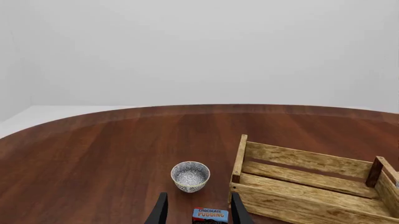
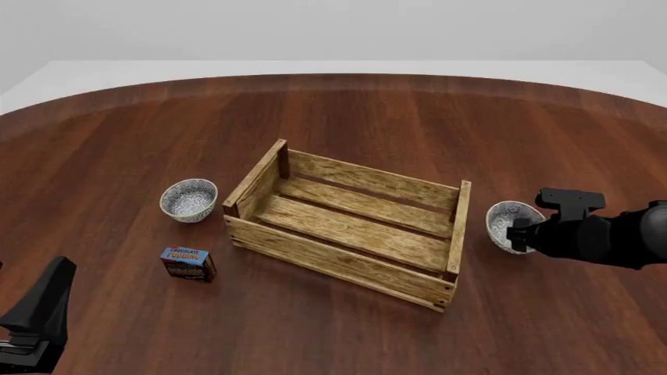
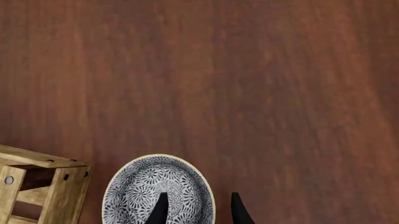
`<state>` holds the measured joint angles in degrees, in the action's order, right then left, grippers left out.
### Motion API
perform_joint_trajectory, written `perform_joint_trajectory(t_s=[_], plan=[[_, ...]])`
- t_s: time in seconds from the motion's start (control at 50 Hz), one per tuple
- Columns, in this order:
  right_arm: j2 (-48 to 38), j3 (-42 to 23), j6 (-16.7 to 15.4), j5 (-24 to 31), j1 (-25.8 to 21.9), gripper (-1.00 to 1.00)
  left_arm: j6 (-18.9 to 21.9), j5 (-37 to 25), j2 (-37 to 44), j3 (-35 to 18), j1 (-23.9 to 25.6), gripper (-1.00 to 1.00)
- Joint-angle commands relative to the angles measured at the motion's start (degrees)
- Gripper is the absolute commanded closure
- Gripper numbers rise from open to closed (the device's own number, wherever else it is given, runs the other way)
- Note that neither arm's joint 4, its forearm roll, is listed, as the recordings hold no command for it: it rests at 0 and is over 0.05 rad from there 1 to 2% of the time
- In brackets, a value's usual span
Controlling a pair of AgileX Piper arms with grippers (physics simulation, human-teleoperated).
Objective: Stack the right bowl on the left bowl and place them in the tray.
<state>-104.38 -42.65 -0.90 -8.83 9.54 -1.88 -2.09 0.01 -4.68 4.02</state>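
Front view overlooks the whole table (image 2: 344,109); both wrist views share the tray (image 2: 349,226).

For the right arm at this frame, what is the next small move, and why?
Probably lower the right pincer a little and close on the right bowl's rim. Its open fingers straddle that rim, one inside and one outside, and the bowl sits on the table right of the tray, not yet gripped.

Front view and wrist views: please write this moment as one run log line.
right gripper: open, straddling rim of right white floral bowl | left gripper: open, idle | left white floral bowl: on table | light-wood slatted tray: empty
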Motion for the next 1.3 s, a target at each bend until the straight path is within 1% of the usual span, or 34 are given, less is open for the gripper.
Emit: perform_joint_trajectory(t_s=[0.02,0.14,0.16,0.46,0.6,0.64,0.7,0.92,1.06,1.14,1.3], plan=[[-2.9,-0.4,0.2,-1.4,-0.1,-1.0,-0.2,0.1,0.0,0.1,0.1,-1.0],[-3.6,-0.7,0.3,-1.6,0.0,-1.0,-0.4,0.1,0.0,0.0,0.0,-1.0],[-2.9,-0.7,0.0,-1.7,0.5,1.0,-0.4,0.1,0.0,0.1,0.0,-1.0],[-0.3,0.5,0.3,-0.5,-0.1,1.0,-0.5,0.3,0.0,0.3,0.3,-1.0],[2.2,0.9,0.7,0.8,-0.6,1.0,-0.6,0.2,0.0,0.1,0.1,-1.0],[3.8,1.0,1.1,1.6,-0.8,1.0,-0.6,0.1,0.0,0.0,0.1,-1.0],[6.2,0.9,0.5,3.0,-0.2,1.0,-0.7,0.1,0.0,0.0,0.1,-1.0],[14.8,0.8,0.4,8.2,-0.1,1.0,-0.8,0.1,0.0,-0.3,0.3,-1.0],[20.5,0.9,1.0,10.9,-0.8,1.0,-0.9,0.0,0.0,-0.7,0.4,-1.0],[22.4,0.8,0.7,12.0,-1.0,1.0,-0.9,-0.1,0.0,-0.8,0.4,-1.0],[27.0,0.2,1.1,14.3,-2.1,1.0,-0.9,-0.6,0.0,-1.8,0.6,-1.0]])
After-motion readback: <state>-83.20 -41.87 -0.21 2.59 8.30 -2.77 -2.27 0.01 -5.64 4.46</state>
